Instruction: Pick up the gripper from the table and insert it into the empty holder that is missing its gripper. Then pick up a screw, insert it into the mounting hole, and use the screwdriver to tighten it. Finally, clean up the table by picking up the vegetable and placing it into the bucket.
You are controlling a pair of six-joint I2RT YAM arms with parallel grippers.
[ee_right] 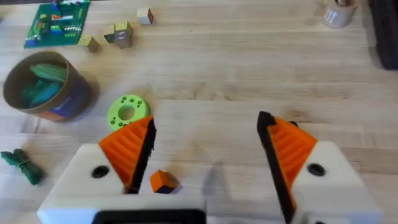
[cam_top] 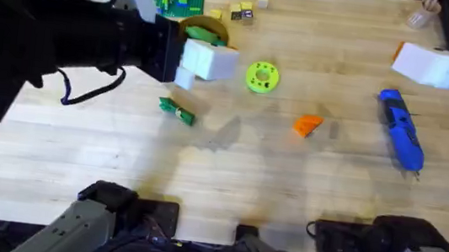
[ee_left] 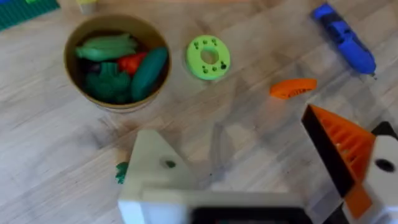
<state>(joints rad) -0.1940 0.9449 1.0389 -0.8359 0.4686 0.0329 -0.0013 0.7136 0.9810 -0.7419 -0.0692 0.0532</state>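
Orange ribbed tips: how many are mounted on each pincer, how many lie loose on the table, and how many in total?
Tips on the right pincer: 2
Tips on the left pincer: 1, opposite the bare white holder
Loose orange tip on the table: 1
Total: 4

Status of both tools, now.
Left tool: open, holding nothing, one finger lacks its orange pad.
Right tool: open, holding nothing.

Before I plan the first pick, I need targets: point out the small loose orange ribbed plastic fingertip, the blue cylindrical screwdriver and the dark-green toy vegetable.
Orange ribbed plastic fingertip (cam_top: 308, 124), overhead view, its middle.
Blue cylindrical screwdriver (cam_top: 400, 135), overhead view, mid-body.
Dark-green toy vegetable (cam_top: 177, 110), overhead view, its middle.
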